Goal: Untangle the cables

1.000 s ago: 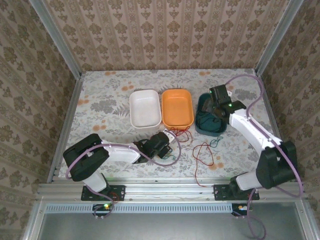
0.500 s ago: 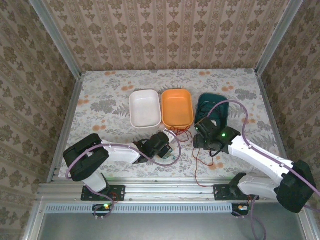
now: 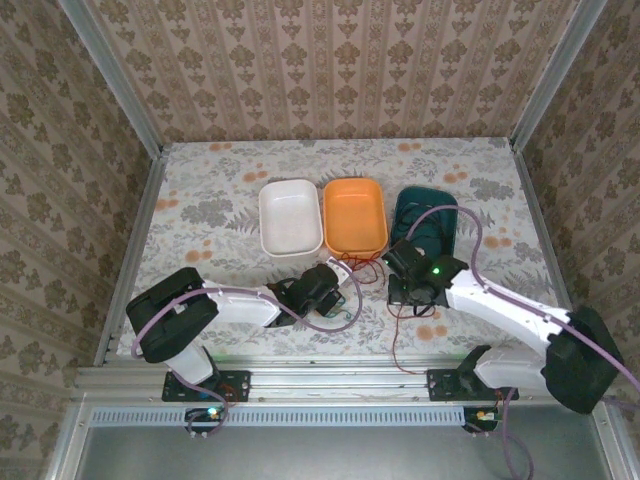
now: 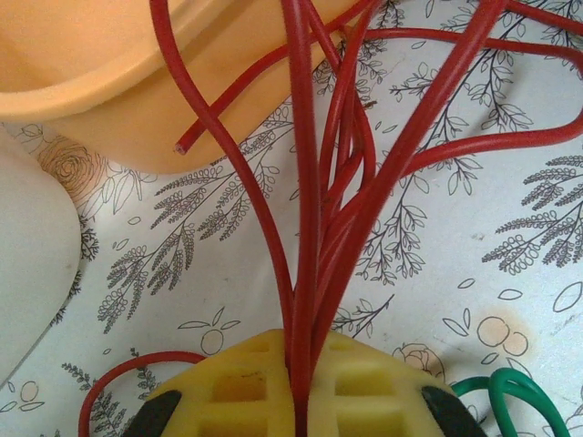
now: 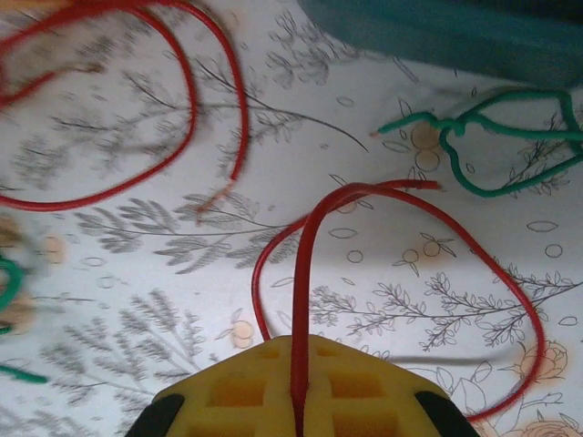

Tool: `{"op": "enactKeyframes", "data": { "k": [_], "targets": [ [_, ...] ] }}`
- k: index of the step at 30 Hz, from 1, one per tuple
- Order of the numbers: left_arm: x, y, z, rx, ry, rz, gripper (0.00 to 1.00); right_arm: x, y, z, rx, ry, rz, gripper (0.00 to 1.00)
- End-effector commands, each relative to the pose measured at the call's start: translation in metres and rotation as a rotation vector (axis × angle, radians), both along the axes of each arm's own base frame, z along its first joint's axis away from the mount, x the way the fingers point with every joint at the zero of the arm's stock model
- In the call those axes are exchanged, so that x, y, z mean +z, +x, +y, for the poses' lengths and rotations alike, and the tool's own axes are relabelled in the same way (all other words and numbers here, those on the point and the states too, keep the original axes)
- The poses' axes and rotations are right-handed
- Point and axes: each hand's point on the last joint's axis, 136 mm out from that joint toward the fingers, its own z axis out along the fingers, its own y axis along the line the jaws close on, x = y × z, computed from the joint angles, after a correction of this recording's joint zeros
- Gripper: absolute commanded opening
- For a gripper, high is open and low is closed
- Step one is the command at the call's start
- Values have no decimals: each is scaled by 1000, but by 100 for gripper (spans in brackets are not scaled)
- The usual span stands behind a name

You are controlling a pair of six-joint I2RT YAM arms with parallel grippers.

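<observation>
The left gripper (image 4: 299, 405) is pinching a whole bunch of red cables (image 4: 306, 228) between its yellow pads, just in front of the orange bin (image 4: 109, 64). The right gripper (image 5: 299, 396) is clamping one red loop (image 5: 310, 264) near the teal bin (image 5: 437, 32), toward the front edge of the table (image 3: 200, 200). A green cable (image 5: 496, 137) is lying free beside it. The wires are looking light, thin and springy, I think, so taking a single strand near its free end should be easier than gripping the bunch.
</observation>
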Motion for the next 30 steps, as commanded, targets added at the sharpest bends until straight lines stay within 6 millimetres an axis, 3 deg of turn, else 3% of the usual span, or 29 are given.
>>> {"op": "enactKeyframes", "data": {
  "k": [1, 11, 20, 23, 25, 30],
  "targets": [
    [4, 1, -8, -23, -16, -19, 0, 32, 5, 3, -13, 70, -91, 0],
    [6, 1, -10, -28, -25, -23, 0, 115, 28, 32, 95, 202, -278, 0],
    [10, -1, -6, -21, -38, -39, 0, 244, 69, 38, 131, 199, -600, 0],
    [13, -2, -2, -15, -56, -47, 0, 273, 91, 41, 121, 179, -693, 0],
    [16, -4, -2, -22, -75, -49, 0, 274, 108, 45, 104, 201, -693, 0],
    [23, -9, 1, -38, -107, -57, 0, 249, 167, 63, 85, 308, -642, 0]
  ]
}}
